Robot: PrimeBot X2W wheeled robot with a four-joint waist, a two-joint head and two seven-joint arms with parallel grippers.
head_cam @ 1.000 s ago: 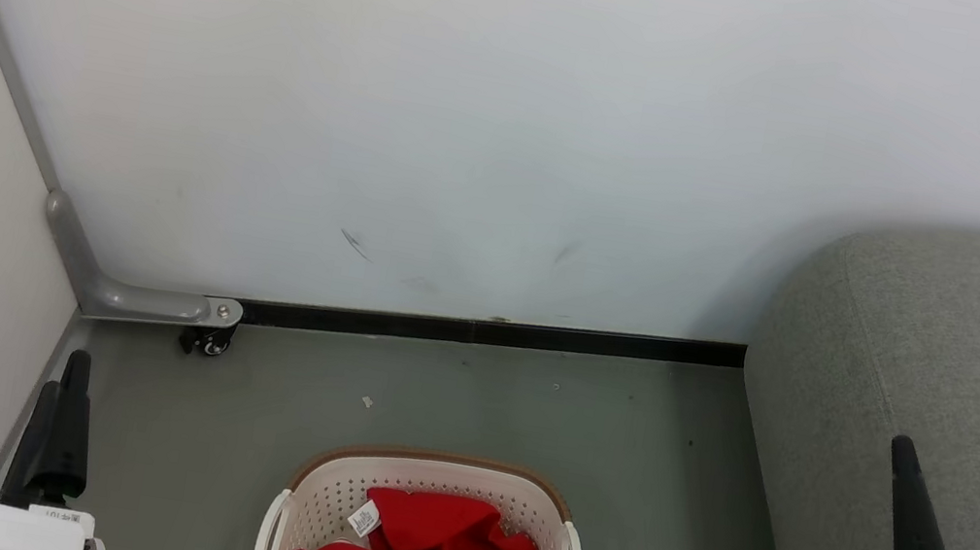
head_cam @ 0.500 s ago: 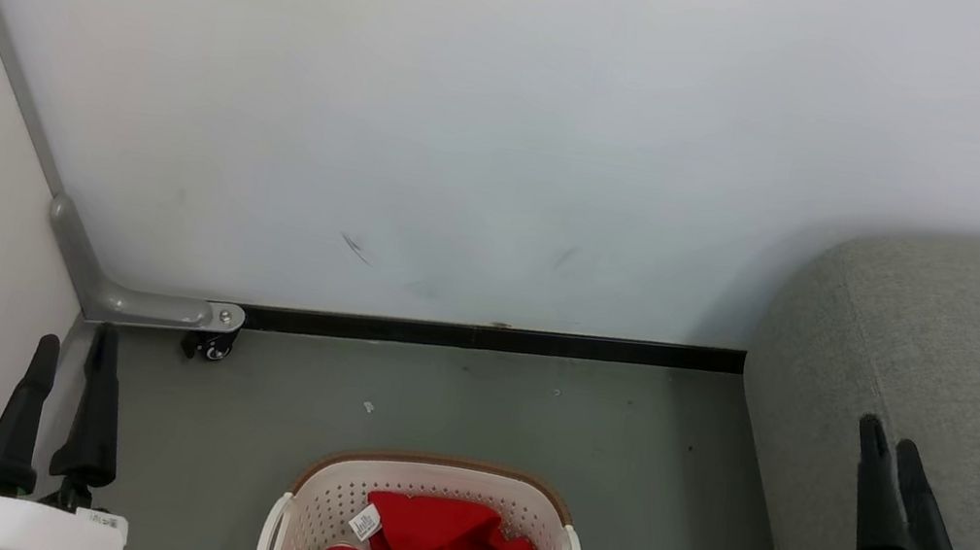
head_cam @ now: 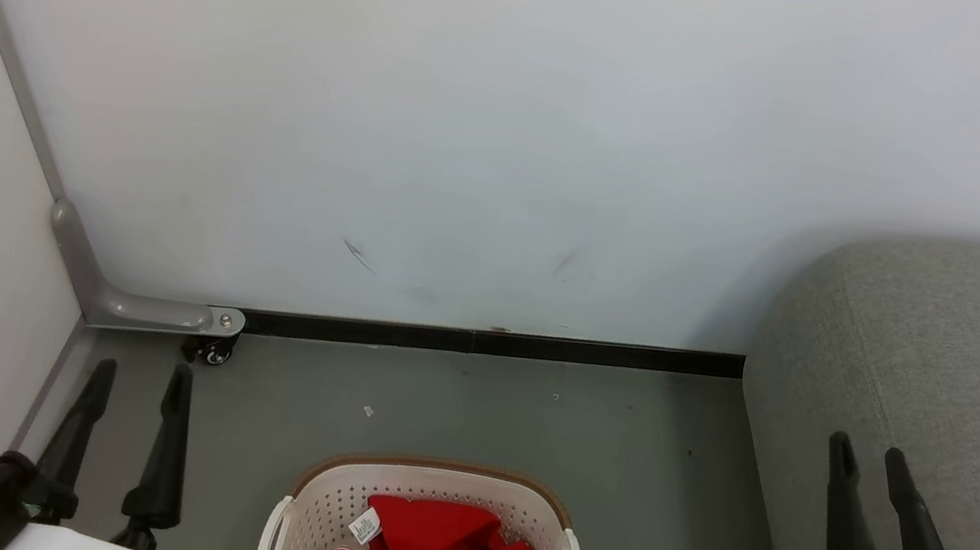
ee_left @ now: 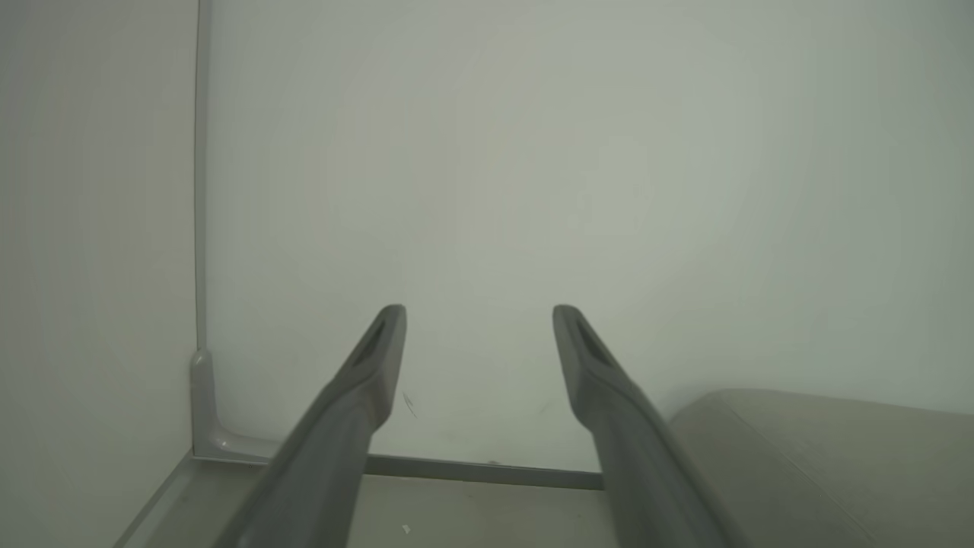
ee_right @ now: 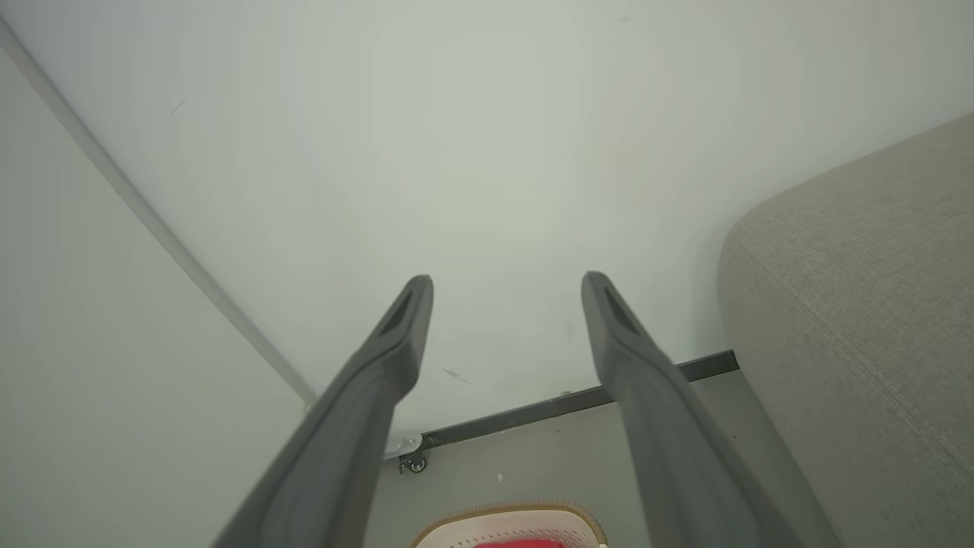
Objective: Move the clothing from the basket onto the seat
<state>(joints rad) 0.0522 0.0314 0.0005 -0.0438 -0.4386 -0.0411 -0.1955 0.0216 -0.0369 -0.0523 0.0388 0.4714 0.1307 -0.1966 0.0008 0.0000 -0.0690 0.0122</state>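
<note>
Soft, even light; the head view is bright and sharp. A faint shadow lies on the wall (head_cam: 476,115) beside the sofa (head_cam: 944,386). Wrist views are dimmer, hazy, their fingers (ee_left: 335,434) blurred.

The laundry basket (head_cam: 314,495) was cut off by the head view's bottom edge, and its bottom was hidden under the red jersey (head_cam: 435,530). The jersey's number was cropped at that same edge. The print on the white tag (head_cam: 363,522) was too small to be read. The grey sofa (head_cam: 957,369) was cut by the right edge.
</note>
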